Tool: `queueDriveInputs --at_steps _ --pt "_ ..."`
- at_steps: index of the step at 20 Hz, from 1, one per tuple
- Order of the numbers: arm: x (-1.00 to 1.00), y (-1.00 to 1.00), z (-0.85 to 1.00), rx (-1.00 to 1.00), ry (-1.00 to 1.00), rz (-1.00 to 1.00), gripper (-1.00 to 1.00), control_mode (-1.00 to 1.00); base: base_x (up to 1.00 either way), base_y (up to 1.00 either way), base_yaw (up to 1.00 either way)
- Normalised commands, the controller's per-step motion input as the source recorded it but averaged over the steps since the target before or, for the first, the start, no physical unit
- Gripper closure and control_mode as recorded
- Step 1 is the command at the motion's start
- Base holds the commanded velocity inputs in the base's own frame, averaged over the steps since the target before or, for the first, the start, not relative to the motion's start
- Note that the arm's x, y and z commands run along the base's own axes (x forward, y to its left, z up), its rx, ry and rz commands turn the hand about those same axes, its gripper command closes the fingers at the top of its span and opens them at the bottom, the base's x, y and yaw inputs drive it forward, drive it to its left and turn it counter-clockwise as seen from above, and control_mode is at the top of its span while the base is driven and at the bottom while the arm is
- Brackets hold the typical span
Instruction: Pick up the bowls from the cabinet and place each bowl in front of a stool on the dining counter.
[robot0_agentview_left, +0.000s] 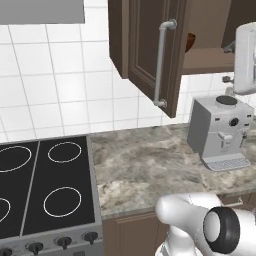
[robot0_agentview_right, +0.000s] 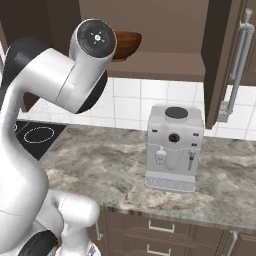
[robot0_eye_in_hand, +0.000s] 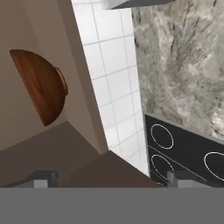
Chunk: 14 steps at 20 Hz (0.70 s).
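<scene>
Glossy reddish-brown wood marks the bowl (robot0_eye_in_hand: 41, 85), a round, smooth-grained vessel resting on the cabinet (robot0_agentview_left: 145, 45) shelf, set back from the shelf's front edge. In the hand view it appears rolled sideways, its curved underside and small foot ring turned toward the picture's right, against the flat, matt brown inner walls. In the right base view the same bowl (robot0_agentview_right: 125, 44) peeks out from behind the arm's round dark-capped joint; in the left base view just a sliver of its rim (robot0_agentview_left: 190, 43) shows past the door's edge.

The cabinet's plank door hangs open, its framed panel carrying a long silver bar handle (robot0_agentview_left: 161, 62), cylindrical and satin-finished.

The pincer (robot0_eye_in_hand: 107, 180) has its two small dark tips spread as wide as they go, one at each side of the hand view's lower edge, with nothing between them. It sits short of the bowl, apart from it, level with the shelf's front.

Below, the table (robot0_agentview_left: 150, 170) is mottled grey-beige marbled stone. On it stands a boxy brushed-silver coffee machine (robot0_agentview_right: 174, 147) with a round dark lid and a ribbed drip tray. Beside it lies a flat black stove (robot0_agentview_left: 42, 187) with thin white ring outlines and dark knobs along the front. White square tiles (robot0_agentview_left: 60, 90) cover the wall behind.
</scene>
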Motion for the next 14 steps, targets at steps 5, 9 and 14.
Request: queueDriveInputs --at_steps 5,9,14 --pt "0.8 -0.02 0.3 0.01 0.24 0.0 -1.0 -1.0 0.0 0.0 0.0" --pt "0.67 -0.03 0.08 0.0 0.1 0.03 -1.0 -1.0 0.0 0.0 0.0" --pt "0.78 -0.06 0.0 0.0 0.0 0.08 -1.0 -1.0 0.0 0.0 0.0"
